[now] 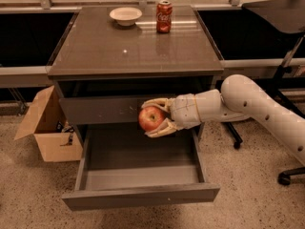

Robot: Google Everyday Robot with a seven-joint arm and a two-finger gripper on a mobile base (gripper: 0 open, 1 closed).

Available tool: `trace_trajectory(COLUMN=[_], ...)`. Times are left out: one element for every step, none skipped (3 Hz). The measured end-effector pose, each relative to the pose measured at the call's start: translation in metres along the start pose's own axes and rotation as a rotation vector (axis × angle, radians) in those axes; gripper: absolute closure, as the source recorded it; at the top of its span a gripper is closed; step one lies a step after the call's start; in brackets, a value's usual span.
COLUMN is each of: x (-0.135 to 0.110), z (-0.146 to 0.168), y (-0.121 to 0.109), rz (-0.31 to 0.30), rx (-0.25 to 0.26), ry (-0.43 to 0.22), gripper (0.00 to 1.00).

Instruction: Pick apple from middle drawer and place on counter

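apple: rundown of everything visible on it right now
The apple is small, round and red with a lighter patch, and its skin looks smooth and whole. It is off every surface, clamped in the pincer, with fingers above and below it. It hangs over the rear of the open drawer, in front of the closed drawer front, below the counter. Only the fingers touch it.

The single camera is looking down from above and in front of the cabinet (95, 109), facing its drawer fronts; it is standing near enough that the counter (133, 46) is filling the upper frame and the open middle drawer (143, 195) the lower; the gripper (146, 119) is sitting at mid-frame, reaching in from the right and clasping the apple (152, 118) above that drawer; floor (248, 194) is showing on both sides.
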State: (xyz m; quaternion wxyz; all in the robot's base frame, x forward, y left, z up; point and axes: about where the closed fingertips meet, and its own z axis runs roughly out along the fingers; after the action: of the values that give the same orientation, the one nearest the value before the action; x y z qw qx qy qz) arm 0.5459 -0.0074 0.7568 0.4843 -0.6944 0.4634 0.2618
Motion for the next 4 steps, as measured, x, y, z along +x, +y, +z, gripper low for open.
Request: trace_trajectory(x=[-0.002, -0.007, -0.015, -0.039], z=[-0.003, -0.011, -0.032, -0.065], y=[-0.005, -0.022, -0.047, -0.098], rz=[0.000, 0.001, 0.006, -0.032], rx=[0.013, 0.054, 0.092, 0.137], ry=[-0.002, -0.010, -0.017, -0.009], gripper=[1.00, 1.00, 1.00, 1.00])
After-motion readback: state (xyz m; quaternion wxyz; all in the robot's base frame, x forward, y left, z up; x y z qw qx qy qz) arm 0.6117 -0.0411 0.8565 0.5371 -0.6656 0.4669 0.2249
